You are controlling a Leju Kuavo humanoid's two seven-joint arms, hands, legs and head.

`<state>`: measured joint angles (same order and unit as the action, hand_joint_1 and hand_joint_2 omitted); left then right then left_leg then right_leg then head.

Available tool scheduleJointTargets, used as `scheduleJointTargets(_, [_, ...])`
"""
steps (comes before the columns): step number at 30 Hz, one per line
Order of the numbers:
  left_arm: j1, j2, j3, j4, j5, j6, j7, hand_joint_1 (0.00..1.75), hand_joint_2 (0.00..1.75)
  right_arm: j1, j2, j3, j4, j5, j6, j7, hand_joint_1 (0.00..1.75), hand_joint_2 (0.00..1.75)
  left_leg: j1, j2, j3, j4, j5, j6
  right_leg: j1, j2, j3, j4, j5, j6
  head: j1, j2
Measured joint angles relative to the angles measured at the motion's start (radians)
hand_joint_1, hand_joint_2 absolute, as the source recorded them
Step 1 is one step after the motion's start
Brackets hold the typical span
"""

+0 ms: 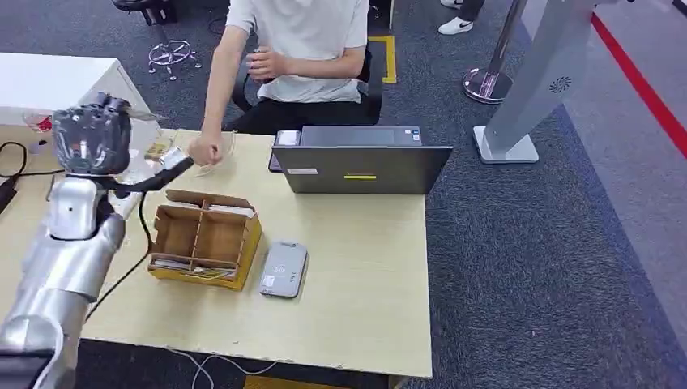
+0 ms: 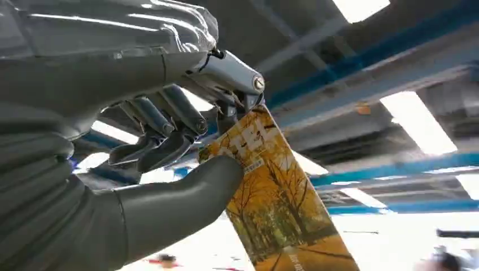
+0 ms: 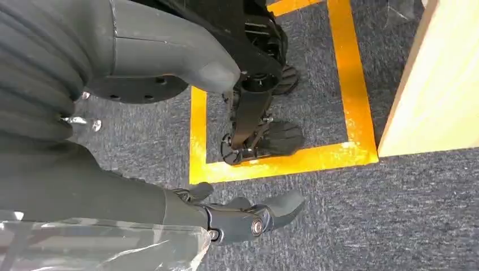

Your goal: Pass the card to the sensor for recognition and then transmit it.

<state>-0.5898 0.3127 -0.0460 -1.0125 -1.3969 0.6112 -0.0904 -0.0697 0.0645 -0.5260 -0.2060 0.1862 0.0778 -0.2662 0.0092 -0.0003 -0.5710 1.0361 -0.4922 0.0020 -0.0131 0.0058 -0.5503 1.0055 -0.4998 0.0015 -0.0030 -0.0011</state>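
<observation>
While raised, left hand [image 2: 186, 141] around card [image 2: 277, 197].

In the head view the left hand [image 1: 91, 138] is seen from behind, so its fingers and whatever they hold are mostly hidden. The left wrist view shows the card [image 2: 277, 203] running off the picture's edge, with its finer print too small to read and its upper corner covered by the fingers [image 2: 169, 121]. The person [image 1: 296, 49] is cut off above the shoulders. The markings on the sensor [image 1: 283, 270] are too small to make out.
</observation>
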Motion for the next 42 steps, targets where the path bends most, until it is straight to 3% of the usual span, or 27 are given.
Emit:
scheduleJointTargets(5, [0.145, -0.086, -0.158, -0.204, -0.063, -0.096, 0.039, 1.75, 1.75, 0.007, 0.007, -0.007, 0.003, 0.005, 0.000, -0.013, 0.00, 1.75, -0.001, 0.000, -0.001, 0.000, -0.001, 0.001, 0.000, 0.000, -0.001, -0.001, 0.000, 0.000, 0.001, 0.000])
scheduleJointTargets(9, [0.196, -0.130, -0.273, -0.281, -0.097, -0.158, 0.077, 1.75, 1.75, 0.008, 0.010, -0.018, 0.003, 0.014, 0.002, -0.019, 0.00, 1.75, 0.000, 0.000, -0.001, 0.000, -0.001, 0.001, 0.000, 0.000, -0.001, -0.001, 0.000, 0.000, 0.001, 0.000])
scheduleJointTargets(15, [0.204, -0.161, -0.383, -0.288, -0.092, -0.333, 0.148, 1.75, 1.75, 0.009, 0.012, -0.031, 0.004, 0.016, 0.004, -0.029, 0.00, 1.75, 0.001, 0.000, 0.000, 0.000, 0.000, 0.001, 0.000, 0.000, -0.001, 0.000, 0.000, 0.000, 0.000, 0.000])
scheduleJointTargets(18, [0.200, -0.168, -0.408, -0.277, -0.076, -0.444, 0.186, 1.75, 1.75, 0.011, 0.013, -0.044, 0.004, 0.016, 0.004, -0.029, 0.00, 1.75, 0.001, 0.000, 0.000, 0.000, 0.000, 0.000, 0.000, 0.000, -0.001, 0.001, 0.000, 0.000, 0.001, 0.000])
scheduleJointTargets(25, [0.177, -0.172, -0.437, -0.184, -0.020, -0.598, 0.244, 1.75, 1.75, 0.014, 0.014, -0.068, 0.004, 0.026, 0.006, -0.026, 0.00, 1.75, 0.001, 0.000, 0.000, 0.000, 0.000, 0.000, 0.000, 0.000, -0.001, 0.001, 0.000, 0.000, 0.000, 0.000])
scheduleJointTargets(32, [0.152, -0.162, -0.456, -0.100, 0.019, -0.650, 0.242, 1.75, 1.75, 0.015, 0.014, -0.077, 0.004, 0.036, 0.018, -0.027, 0.00, 1.75, 0.001, 0.000, -0.001, 0.000, 0.000, 0.000, 0.000, 0.000, -0.001, 0.001, 0.000, 0.000, 0.001, 0.000])
scheduleJointTargets(42, [0.132, -0.143, -0.506, -0.071, 0.136, -0.661, 0.161, 1.75, 1.75, 0.016, 0.014, -0.104, 0.004, 0.048, 0.016, -0.025, 0.00, 1.75, 0.001, 0.000, -0.001, 0.000, 0.000, 0.000, 0.000, 0.000, 0.000, 0.001, 0.000, 0.000, 0.000, 0.000])
